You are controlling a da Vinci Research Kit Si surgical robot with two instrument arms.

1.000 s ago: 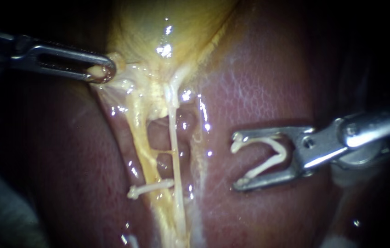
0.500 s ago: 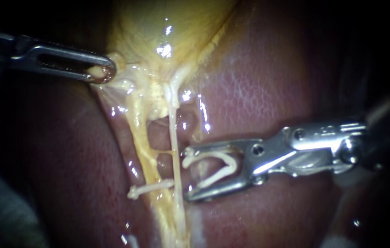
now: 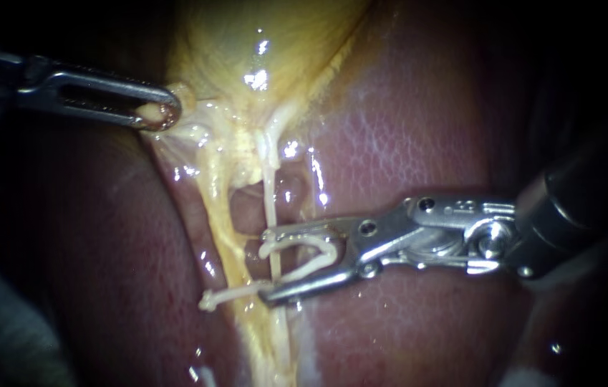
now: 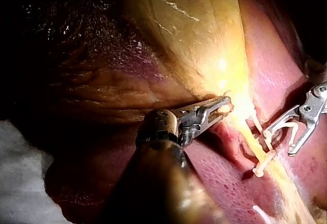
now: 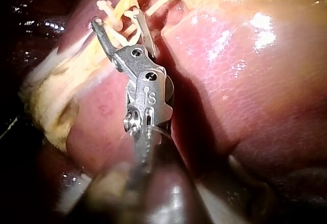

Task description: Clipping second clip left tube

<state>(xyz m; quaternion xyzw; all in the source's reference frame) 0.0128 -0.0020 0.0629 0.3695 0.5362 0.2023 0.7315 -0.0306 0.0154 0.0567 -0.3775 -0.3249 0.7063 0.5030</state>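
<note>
**Desk:** What fills the frame?

**Camera:** The liver (image 3: 404,129), dark red and wet, with the yellow gallbladder (image 3: 261,36) above it. My left instrument (image 3: 157,111) enters from the left, its jaws pressed together on a fold at the gallbladder's lower edge.

**Desk:** And the other one?

**Camera:** My right instrument (image 3: 266,265) crosses the liver from the right. Its jaws stand wide and carry an open clip (image 3: 304,254) seated against both of them.

**Desk:** Where is the tube?

**Camera:** Two strands hang from the gallbladder: a broad yellow band (image 3: 218,215) and a thin pale tube (image 3: 268,193) just beside it on the right instrument's side. The tube runs top to bottom in the endoscope view, and the jaws meet it crosswise, nearly square. It lies at their mouth, between the two tips, not yet deep in the clip's bend.

**Desk:** Anything crowding it?

**Camera:** A set clip (image 3: 235,292) lies across the yellow band just below. Its end looks to touch the lower jaw's tip.

**Desk:** So what does the next move turn on?

**Camera:** As I read it, a short push along the shaft's own line, toward the band, would seat the tube deeper before closing. The right instrument is the near one; the left is well apart. I cannot tell whether the clip should take the band too.
</note>
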